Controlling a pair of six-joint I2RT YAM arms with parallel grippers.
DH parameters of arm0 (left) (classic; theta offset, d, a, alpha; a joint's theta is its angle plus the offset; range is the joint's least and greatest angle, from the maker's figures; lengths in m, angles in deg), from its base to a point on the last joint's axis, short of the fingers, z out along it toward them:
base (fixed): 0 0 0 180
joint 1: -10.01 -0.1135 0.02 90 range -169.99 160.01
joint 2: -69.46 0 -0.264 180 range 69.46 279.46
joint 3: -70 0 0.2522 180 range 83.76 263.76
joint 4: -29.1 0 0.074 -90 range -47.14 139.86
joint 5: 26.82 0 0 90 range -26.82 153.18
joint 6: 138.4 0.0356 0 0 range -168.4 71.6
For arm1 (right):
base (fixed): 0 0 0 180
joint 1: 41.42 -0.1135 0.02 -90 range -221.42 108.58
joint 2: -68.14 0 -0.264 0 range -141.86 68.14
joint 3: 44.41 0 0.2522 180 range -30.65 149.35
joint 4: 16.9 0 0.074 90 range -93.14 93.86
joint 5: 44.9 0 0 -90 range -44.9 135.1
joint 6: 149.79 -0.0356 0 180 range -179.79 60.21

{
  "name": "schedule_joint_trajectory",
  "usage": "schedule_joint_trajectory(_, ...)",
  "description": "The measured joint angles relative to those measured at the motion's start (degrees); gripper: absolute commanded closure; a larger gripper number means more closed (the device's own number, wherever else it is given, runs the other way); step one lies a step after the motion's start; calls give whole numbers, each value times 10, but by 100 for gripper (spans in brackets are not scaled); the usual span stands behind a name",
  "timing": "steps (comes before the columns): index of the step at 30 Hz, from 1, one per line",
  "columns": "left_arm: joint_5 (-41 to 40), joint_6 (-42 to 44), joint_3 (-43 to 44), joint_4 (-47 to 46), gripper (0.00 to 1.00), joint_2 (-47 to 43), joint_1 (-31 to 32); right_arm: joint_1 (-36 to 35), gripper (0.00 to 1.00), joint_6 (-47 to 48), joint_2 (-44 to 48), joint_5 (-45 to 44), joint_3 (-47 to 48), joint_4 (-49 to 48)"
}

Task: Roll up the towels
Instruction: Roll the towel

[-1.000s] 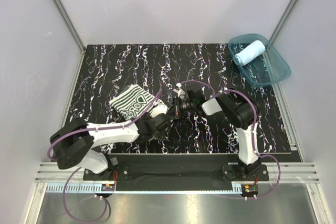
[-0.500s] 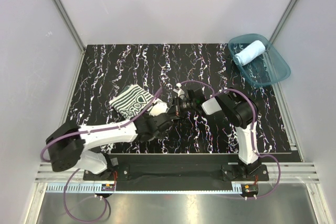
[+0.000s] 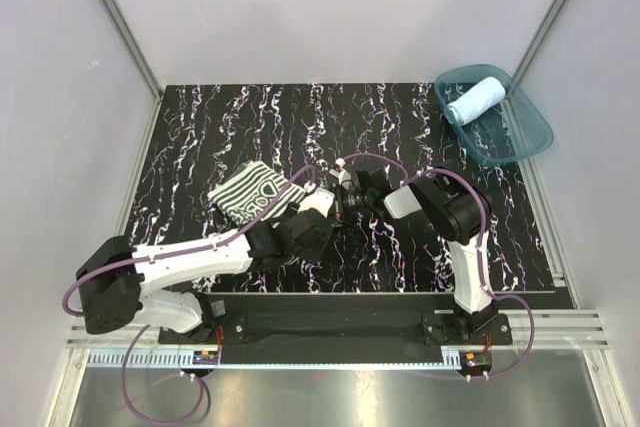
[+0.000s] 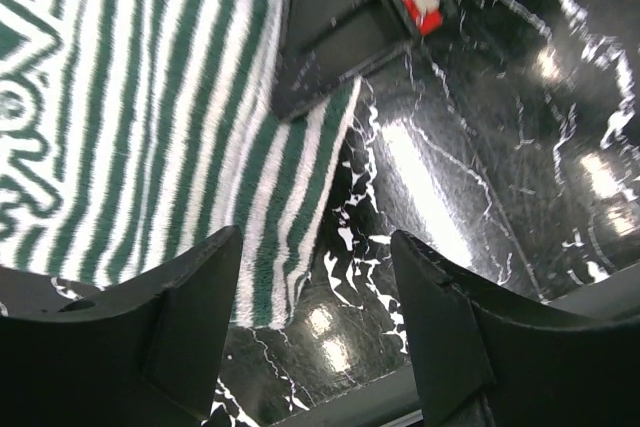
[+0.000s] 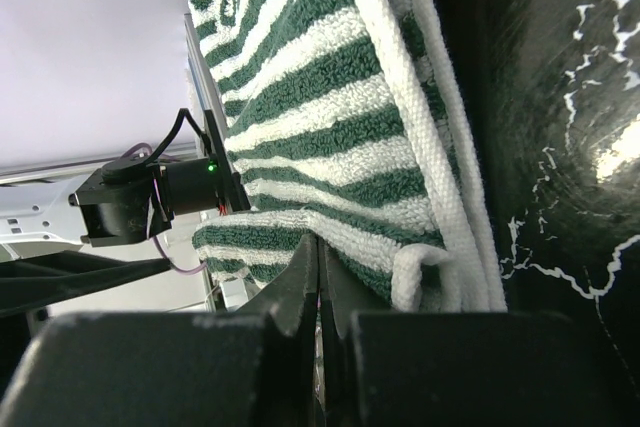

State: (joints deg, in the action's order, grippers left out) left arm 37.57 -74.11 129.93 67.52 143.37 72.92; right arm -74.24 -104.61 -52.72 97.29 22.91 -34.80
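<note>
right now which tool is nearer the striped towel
Right. The right tool is shut on the edge of the striped towel; the left tool hangs open over its corner.

The top camera looks steeply down from high on the near side of the striped towel (image 3: pixel 252 193), far enough back to take in the whole mat (image 3: pixel 400 137). The left wrist camera sits close above the towel's right edge. The right wrist camera, almost against the pile, looks along that same edge.
</note>
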Motion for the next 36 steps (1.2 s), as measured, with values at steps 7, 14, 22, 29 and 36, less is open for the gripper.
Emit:
schedule_joint_trajectory(7,17,-10,-29,-21,34,37,0,0,100,0,0,0,0,0)
schedule_joint_trajectory(14,17,-30,-63,-35,34,53,0,0,100,-2,-1,1,1,0)
schedule_joint_trajectory(22,13,-51,-80,-61,39,60,0,2,100,-4,-3,6,2,0)
schedule_joint_trajectory(29,-21,-114,-68,-40,46,83,0,2,100,-3,-3,7,9,14)
schedule_joint_trajectory(36,-53,-193,-36,-2,39,122,3,2,100,-1,-3,9,17,35)
